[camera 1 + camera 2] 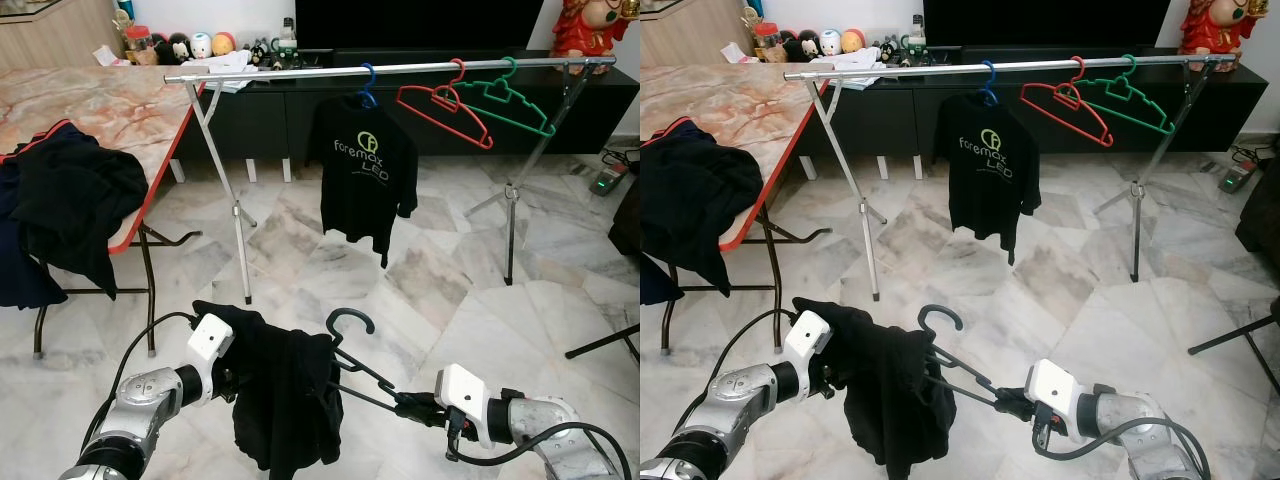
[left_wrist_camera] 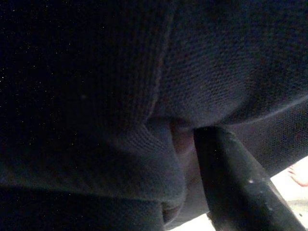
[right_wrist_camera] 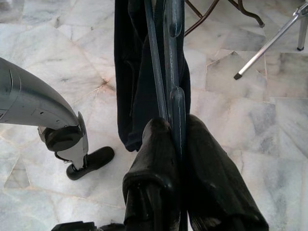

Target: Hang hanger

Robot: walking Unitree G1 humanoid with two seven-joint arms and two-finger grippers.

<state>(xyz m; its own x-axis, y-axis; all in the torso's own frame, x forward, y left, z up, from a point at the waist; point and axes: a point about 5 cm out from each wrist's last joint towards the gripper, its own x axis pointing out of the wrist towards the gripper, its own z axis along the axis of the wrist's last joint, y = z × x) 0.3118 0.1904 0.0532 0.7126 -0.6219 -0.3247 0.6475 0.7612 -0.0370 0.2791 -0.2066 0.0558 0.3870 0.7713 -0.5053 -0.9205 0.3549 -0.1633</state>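
A dark hanger (image 1: 352, 366) is held low in front of me, its hook (image 1: 350, 320) pointing up. My right gripper (image 1: 405, 405) is shut on one end of it, and the wrist view shows its fingers (image 3: 159, 154) clamped on the hanger bar (image 3: 174, 72). A black garment (image 1: 285, 400) hangs over the hanger's other end. My left gripper (image 1: 235, 385) is buried in that cloth; its wrist view shows one finger (image 2: 226, 183) pressed against the dark fabric (image 2: 96, 96). Ahead stands the silver rack rail (image 1: 300, 73).
On the rail hang a black printed T-shirt (image 1: 362, 170) on a blue hanger, a red hanger (image 1: 445, 110) and a green hanger (image 1: 510, 100). A marble-topped table (image 1: 110, 110) with dark clothes (image 1: 70, 200) stands left. A black stand leg (image 1: 600, 345) lies right.
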